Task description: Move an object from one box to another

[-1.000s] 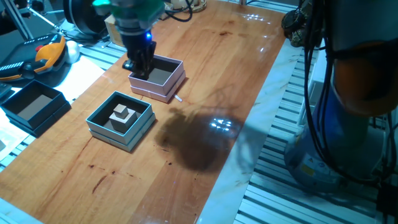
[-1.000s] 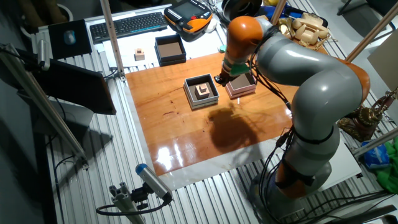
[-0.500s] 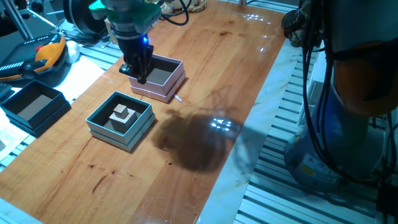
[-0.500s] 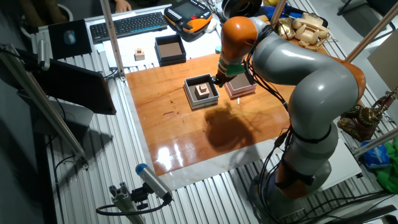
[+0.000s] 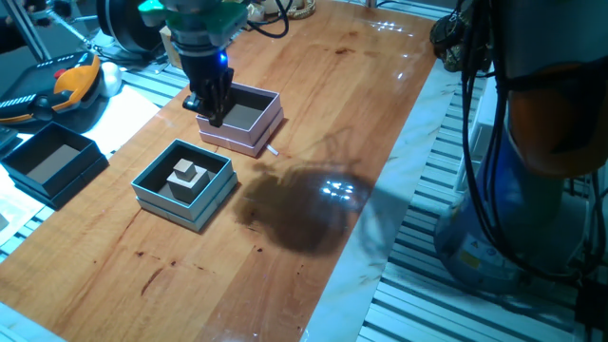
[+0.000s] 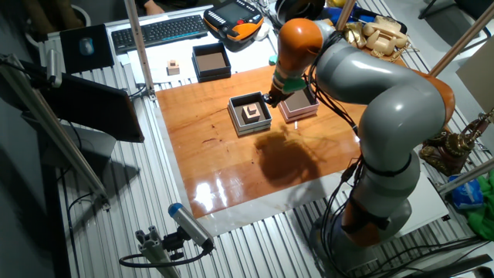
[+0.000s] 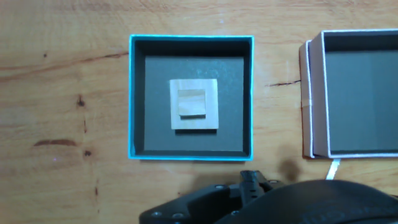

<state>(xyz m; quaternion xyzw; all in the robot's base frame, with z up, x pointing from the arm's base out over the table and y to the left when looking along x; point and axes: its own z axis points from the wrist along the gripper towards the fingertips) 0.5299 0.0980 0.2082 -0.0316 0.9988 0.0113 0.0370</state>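
Note:
The teal box [image 5: 183,183] sits on the wooden table and holds a pale wooden block [image 5: 187,175]. Right behind it stands the pink box [image 5: 244,119], whose brown inside shows nothing in it. My gripper [image 5: 213,112] hangs over the pink box's left wall, between the two boxes, with nothing visibly in it. Its dark fingers read as one shape, so their gap does not show. In the hand view the teal box [image 7: 191,38] and block [image 7: 194,104] lie centred below me, with the pink box [image 7: 317,93] at the right. The other fixed view shows the gripper [image 6: 270,97] between the teal box [image 6: 239,122] and the pink box [image 6: 299,106].
A black square box [image 5: 52,161] stands off the table's left side, with an orange-black pendant [image 5: 62,87] behind it. A small white tag [image 5: 273,149] lies by the pink box. A keyboard [image 6: 158,31] and a small block [image 6: 174,68] lie beyond the table.
My gripper has shifted a little toward the teal box. The block and both boxes have not moved.

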